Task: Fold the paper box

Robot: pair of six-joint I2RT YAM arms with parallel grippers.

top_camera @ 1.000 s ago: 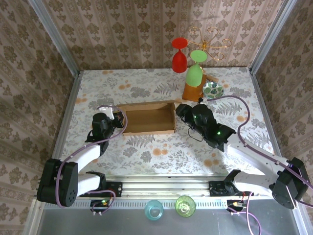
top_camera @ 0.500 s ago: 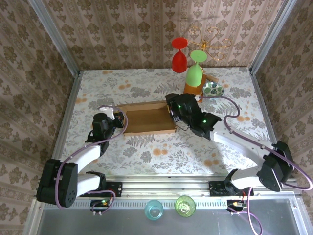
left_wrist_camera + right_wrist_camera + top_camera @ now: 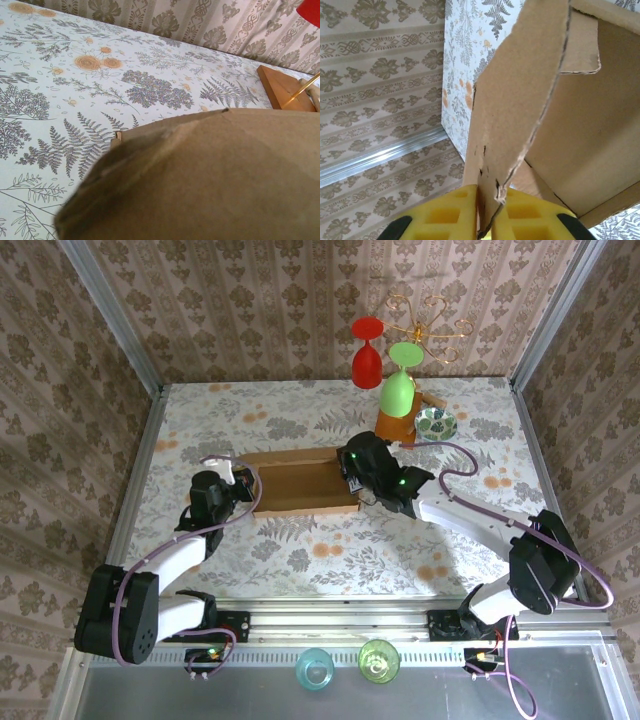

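Note:
The paper box (image 3: 300, 485), an open brown cardboard tray, lies in the middle of the table. My left gripper (image 3: 246, 484) is at its left wall. In the left wrist view the cardboard (image 3: 210, 175) lies right across the lens and hides the fingers; the gripper is shut on that flap. My right gripper (image 3: 352, 472) is at the box's right end. In the right wrist view its yellow pads (image 3: 450, 215) are closing on the torn edge of an upright flap (image 3: 520, 90), so the right gripper (image 3: 490, 200) is not yet shut on the box.
Behind the box at the right stands a wooden block stand (image 3: 395, 425) with a gold wire rack, a red glass (image 3: 367, 355) and a green glass (image 3: 399, 385). A small bowl (image 3: 436, 422) sits beside it. Two cups (image 3: 315, 668) rest on the near rail. Papered walls close in three sides.
The right arm swung left from beside the box to its right wall and is closing its jaws on the flap. The left arm and the box stayed put.

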